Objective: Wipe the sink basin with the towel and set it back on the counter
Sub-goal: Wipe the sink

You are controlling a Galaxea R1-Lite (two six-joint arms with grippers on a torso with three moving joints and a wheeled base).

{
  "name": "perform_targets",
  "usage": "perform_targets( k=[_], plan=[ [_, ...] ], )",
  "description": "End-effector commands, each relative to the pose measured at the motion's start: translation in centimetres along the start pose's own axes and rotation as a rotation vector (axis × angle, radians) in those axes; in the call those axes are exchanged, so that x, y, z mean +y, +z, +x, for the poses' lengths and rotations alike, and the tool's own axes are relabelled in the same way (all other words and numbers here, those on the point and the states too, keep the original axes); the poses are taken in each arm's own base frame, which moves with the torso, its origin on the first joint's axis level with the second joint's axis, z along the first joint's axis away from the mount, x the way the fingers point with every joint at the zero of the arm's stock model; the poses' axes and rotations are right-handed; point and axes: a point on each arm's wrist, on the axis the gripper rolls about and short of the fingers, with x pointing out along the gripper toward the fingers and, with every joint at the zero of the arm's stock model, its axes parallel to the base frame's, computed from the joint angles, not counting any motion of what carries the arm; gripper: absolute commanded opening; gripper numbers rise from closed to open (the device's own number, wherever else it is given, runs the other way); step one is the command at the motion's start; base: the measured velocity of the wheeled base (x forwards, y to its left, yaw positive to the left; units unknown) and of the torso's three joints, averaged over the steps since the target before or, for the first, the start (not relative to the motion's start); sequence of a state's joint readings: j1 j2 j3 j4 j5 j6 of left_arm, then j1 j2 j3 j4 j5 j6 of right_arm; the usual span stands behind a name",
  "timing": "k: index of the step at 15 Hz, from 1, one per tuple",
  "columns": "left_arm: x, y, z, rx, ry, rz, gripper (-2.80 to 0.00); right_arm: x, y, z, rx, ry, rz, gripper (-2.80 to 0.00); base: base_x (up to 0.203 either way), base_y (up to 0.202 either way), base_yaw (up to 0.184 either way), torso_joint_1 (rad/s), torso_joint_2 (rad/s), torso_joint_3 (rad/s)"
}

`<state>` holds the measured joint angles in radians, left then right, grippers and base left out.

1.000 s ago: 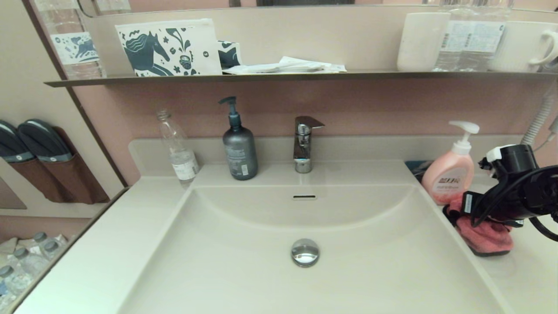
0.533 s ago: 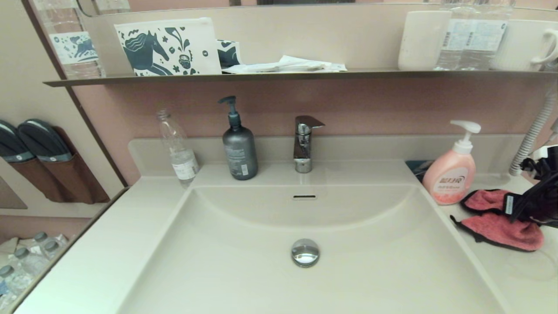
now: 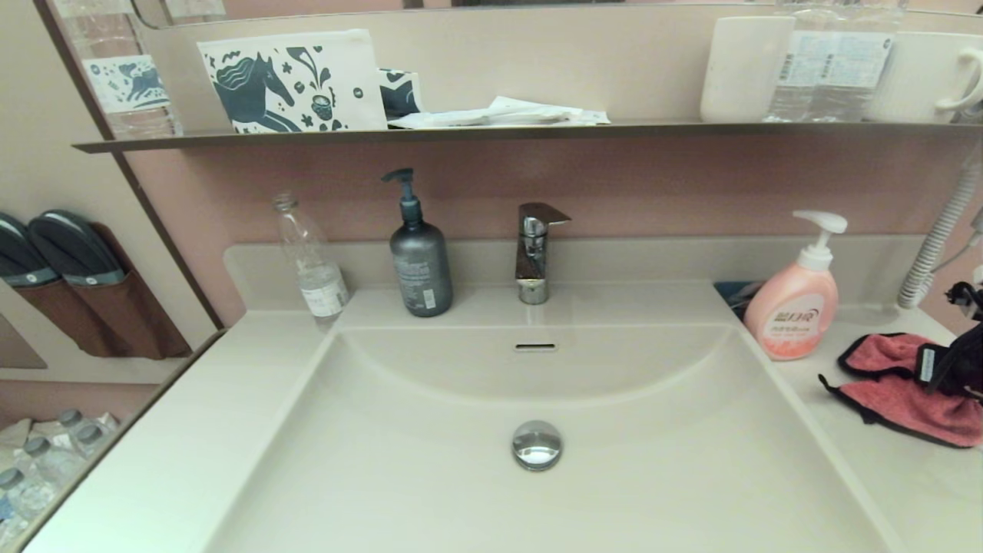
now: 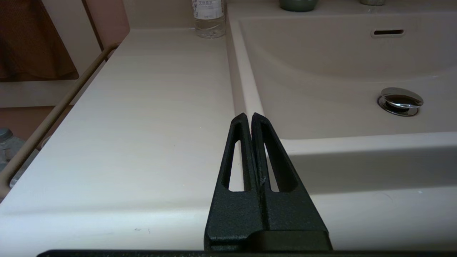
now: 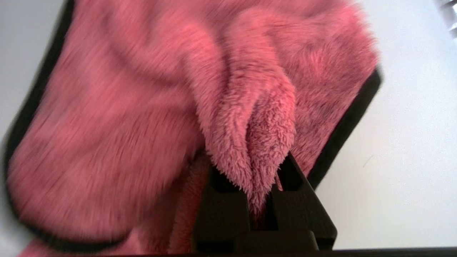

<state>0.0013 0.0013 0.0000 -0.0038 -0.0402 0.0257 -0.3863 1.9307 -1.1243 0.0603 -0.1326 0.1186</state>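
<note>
The right gripper [image 5: 262,200] has its jaws pinched on a fold of the towel [image 3: 898,384], which lies on the counter [image 3: 868,468] at the right, near the pink soap bottle [image 3: 792,311]; risk, I judge: if the arm pulls away w/o opening, the fluffy cloth snags and drags, maybe to the edge or vs the bottle. The left gripper [image 4: 249,119] rests closed, holding nothing, at the front left. The sink basin [image 3: 430,461] looks smooth, glossy; a shelf [image 3: 461,135] crowds the wall above.
</note>
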Motion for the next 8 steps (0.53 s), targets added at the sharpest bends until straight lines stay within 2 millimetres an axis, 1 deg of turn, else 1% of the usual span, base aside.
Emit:
perform_targets(
  k=[1, 2, 5, 7, 8],
  plan=[
    [0.0, 0.0, 0.0, -0.001, 0.0, 0.0, -2.8, 2.4, -1.3, -2.1, 0.035, 0.06, -0.011, -2.8, 0.0, 0.0, 0.0, 0.0, 0.0, 0.0],
    [0.0, 0.0, 0.0, 0.0, 0.001, 0.0, -2.8, 3.7, -2.5, -2.8, 0.07, 0.087, -0.016, -2.8, 0.0, 0.0, 0.0, 0.0, 0.0, 0.0],
    [0.0, 0.0, 0.0, -0.001, 0.0, 0.0, -2.8, 6.5, -6.1, -4.6, 0.151, 0.141, -0.048, -2.8, 0.0, 0.0, 0.0, 0.0, 0.0, 0.0],
    [0.0, 0.0, 0.0, 0.0, 0.001, 0.0, -2.8, 7.5, -8.3, -5.9, 0.188, 0.167, -0.074, -2.8, 0.0, 0.0, 0.0, 0.0, 0.0, 0.0],
    [0.0, 0.0, 0.0, 0.0, 0.001, 0.0, -2.8, 7.5, -9.2, -6.4, 0.202, 0.17, -0.084, -2.8, 0.0, 0.0, 0.0, 0.0, 0.0, 0.0]
  ],
)
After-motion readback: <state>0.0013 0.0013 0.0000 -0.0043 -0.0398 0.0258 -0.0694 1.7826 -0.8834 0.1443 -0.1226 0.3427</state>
